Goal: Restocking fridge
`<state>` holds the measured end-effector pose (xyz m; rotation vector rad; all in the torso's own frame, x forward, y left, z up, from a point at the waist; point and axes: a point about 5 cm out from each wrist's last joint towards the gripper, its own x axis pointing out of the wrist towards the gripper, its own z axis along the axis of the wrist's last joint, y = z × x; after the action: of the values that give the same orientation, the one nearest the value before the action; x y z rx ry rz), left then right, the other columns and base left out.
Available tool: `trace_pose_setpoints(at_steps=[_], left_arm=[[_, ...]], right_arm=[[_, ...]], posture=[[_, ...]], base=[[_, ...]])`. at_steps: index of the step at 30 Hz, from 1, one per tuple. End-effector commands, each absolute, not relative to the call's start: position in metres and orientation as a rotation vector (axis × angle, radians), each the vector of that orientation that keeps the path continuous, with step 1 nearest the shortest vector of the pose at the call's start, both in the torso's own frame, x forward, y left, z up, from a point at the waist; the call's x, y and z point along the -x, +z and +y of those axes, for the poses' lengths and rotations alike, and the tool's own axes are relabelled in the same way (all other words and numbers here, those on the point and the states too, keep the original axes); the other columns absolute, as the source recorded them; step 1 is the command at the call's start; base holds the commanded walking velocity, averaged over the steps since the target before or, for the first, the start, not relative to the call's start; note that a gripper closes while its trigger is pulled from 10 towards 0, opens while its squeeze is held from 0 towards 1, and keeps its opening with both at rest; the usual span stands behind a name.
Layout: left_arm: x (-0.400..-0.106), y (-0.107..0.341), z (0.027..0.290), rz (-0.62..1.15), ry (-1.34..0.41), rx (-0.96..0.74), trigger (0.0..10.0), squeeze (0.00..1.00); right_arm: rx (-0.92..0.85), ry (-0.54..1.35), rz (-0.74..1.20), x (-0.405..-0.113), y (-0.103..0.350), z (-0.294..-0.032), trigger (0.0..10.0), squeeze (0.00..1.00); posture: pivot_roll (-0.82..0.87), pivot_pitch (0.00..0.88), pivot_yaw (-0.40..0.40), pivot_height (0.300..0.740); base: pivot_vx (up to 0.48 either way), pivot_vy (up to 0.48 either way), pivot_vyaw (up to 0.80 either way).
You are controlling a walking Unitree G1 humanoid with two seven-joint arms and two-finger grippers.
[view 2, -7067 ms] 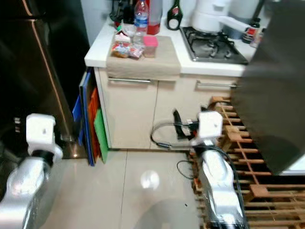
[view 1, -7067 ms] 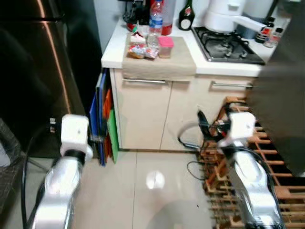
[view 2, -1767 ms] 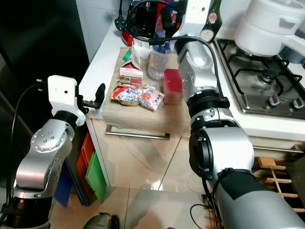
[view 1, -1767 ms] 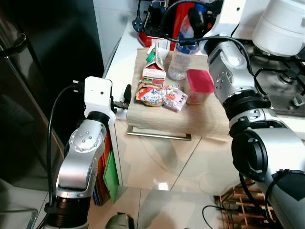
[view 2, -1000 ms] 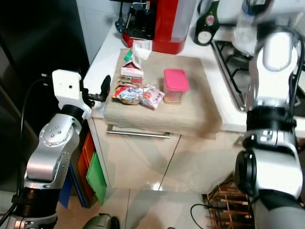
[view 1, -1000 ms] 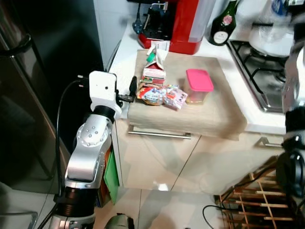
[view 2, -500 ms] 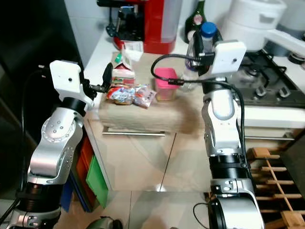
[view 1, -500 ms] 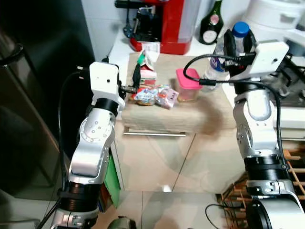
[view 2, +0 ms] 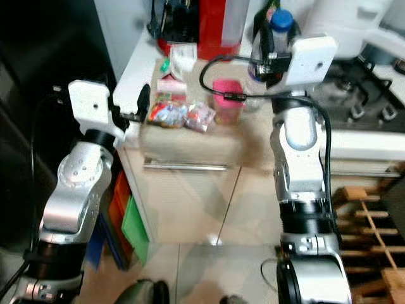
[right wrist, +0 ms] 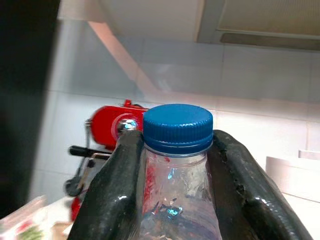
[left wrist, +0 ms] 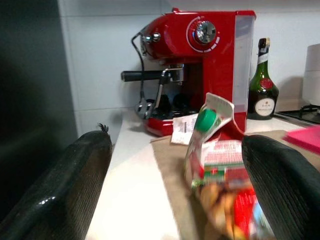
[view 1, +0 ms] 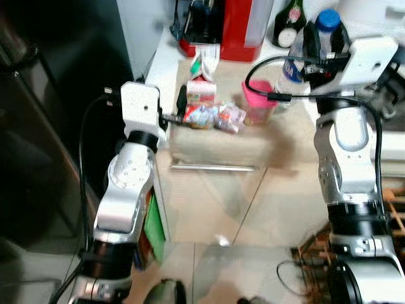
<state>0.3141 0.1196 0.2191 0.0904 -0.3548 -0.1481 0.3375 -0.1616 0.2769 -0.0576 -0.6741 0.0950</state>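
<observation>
Blue-capped bottle (view 1: 314, 43) lifted off the counter (view 1: 166, 56) in the right gripper (right wrist: 176, 165), probably bound for the fridge (view 1: 44, 126).
Its fingers clamp the neck just under the cap; the left gripper (left wrist: 175, 185) hangs wide open, empty, near the carton (left wrist: 212, 145) and snack packs (view 1: 214, 116) on the cloth (view 1: 215, 142).

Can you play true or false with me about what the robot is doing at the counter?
1. The right gripper is holding a water bottle with a blue cap. True.
2. The left gripper is squeezing the milk carton. False: its fingers are open and apart from the carton.
3. The coffee machine is red. True.
4. The little box on the cloth has a green lid. False: the lid is pink.
5. A dark bottle stands beside the coffee machine. True.
</observation>
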Motion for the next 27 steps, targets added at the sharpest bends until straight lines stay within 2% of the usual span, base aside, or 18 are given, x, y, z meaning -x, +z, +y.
trace_pose_setpoints(at_steps=[1,27], left_arm=[[-0.315,0.222,0.119,-0.367,-0.146,-0.093,10.0,0.00],[-0.315,0.218,0.117,-0.356,-0.162,-0.083,10.0,0.00]], right_arm=[[0.060,0.097,-0.727,-0.332,0.290,-0.160,0.0,0.03],[0.038,0.109,-0.575,-0.333,0.257,-0.154,0.0,0.03]], posture=[[0.03,0.000,0.014,0.740],[0.02,0.000,0.015,0.740]], base=[[-0.311,0.000,0.00],[-0.296,0.000,0.00]])
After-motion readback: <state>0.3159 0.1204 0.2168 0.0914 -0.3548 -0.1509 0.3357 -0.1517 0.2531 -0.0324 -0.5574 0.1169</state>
